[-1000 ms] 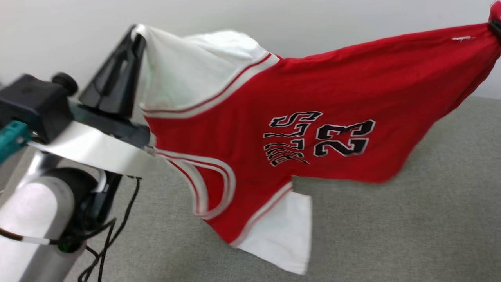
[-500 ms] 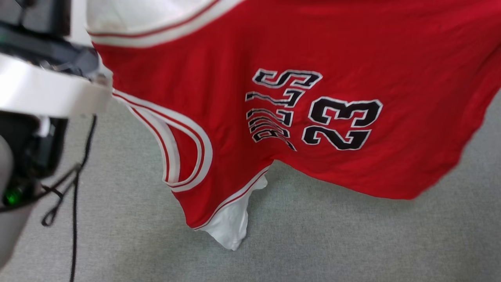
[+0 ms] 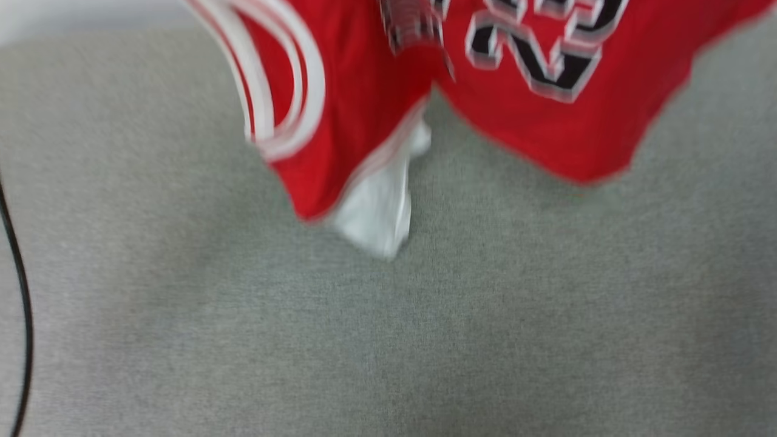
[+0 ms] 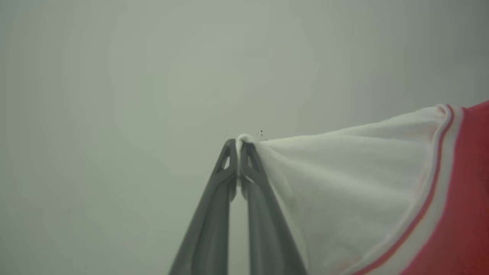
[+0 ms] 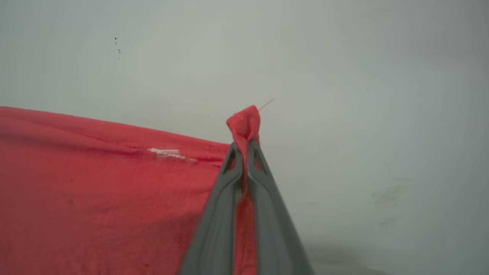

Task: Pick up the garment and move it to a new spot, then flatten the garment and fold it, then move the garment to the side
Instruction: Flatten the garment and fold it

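Now the shirt (image 3: 358, 121) hangs in the air toward the far edge of the grey mat (image 3: 425, 340), stretched between both arms. Your left gripper (image 4: 238, 142) pinches the tip of a white sleeve; your right gripper (image 5: 244, 147) pinches a red corner. Over the last second the head camera dipped, so the shirt's shift is apparent only in part. The lower sleeve (image 3: 379, 212) has bunched. Laying it flat looks next.
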